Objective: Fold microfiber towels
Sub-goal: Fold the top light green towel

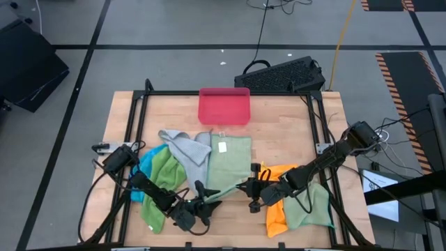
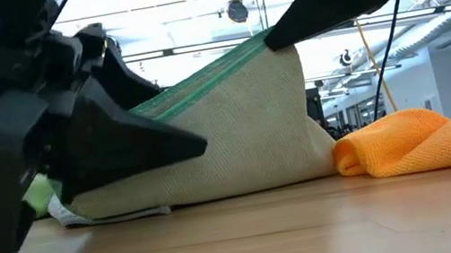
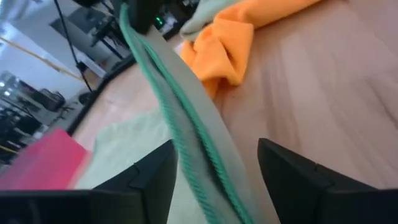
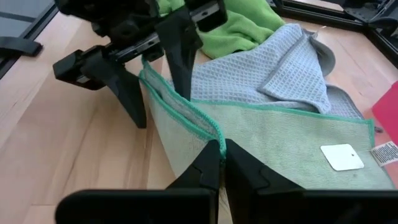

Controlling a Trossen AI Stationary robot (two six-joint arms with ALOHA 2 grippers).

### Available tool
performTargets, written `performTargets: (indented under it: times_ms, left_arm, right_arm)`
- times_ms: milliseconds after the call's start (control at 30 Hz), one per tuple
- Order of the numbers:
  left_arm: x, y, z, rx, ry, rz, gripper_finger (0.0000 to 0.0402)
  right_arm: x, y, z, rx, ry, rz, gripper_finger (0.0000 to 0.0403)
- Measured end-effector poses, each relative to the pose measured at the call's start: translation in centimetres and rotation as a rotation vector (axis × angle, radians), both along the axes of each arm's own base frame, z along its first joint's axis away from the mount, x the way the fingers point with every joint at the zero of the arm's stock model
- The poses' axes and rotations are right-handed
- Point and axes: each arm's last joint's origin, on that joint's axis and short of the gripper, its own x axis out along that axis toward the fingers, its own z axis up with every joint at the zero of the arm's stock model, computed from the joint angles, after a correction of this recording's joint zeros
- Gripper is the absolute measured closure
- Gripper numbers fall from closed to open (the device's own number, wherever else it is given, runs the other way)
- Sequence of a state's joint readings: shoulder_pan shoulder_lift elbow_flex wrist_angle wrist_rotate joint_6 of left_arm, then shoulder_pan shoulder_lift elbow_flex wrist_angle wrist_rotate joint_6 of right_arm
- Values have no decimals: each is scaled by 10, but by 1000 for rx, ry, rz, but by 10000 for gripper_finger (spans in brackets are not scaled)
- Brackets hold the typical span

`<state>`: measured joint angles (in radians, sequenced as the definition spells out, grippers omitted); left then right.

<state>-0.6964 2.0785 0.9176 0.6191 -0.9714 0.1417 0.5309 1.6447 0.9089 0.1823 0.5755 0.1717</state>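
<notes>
Right fingers pinched tight on the green-stitched edge of the pale green towel, lifting that edge off the tabletop. Left fingers spread, straddling the same raised edge further along; no contact visible on either side, so not gripping. Both sets of fingers near the front middle of the tabletop, close together, towel edge stretched between them and the rest of the towel lying flat toward the back.

Towel count from above, six seen:
- 1 pale green (the held one)
- 1 light grey waffle-weave, lying on the pale green one's left side
- 1 bright green, crumpled at left under the left arm
- 1 blue, mostly buried under the bright green
- 1 orange, bunched at front right
- 1 more pale green, partly over the orange

1 pink tray at back centre, apart from the towels.

Labels: 1 white tag on the pale green towel, blank as far as visible. 1 small printed label at its corner; print too small to read.
</notes>
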Motion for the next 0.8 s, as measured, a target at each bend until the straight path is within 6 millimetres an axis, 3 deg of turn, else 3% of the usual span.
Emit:
performTargets:
  times_ms: [233,433,667,800]
  left_arm:
    - [-8,-6,2,-151,-25,19,171]
    - [-38,-20,32,-101,54,-34,192]
    - [-70,-15,53,-349,167,32,187]
    - [-92,-24,58,-377,164,34,186]
  right_arm:
    - [2,-3,0,2,1,-9,398]
    - [2,-1,2,87,-29,-46,398]
    - [3,-1,2,95,-36,-48,398]
    - [3,-1,2,94,-36,-47,398]
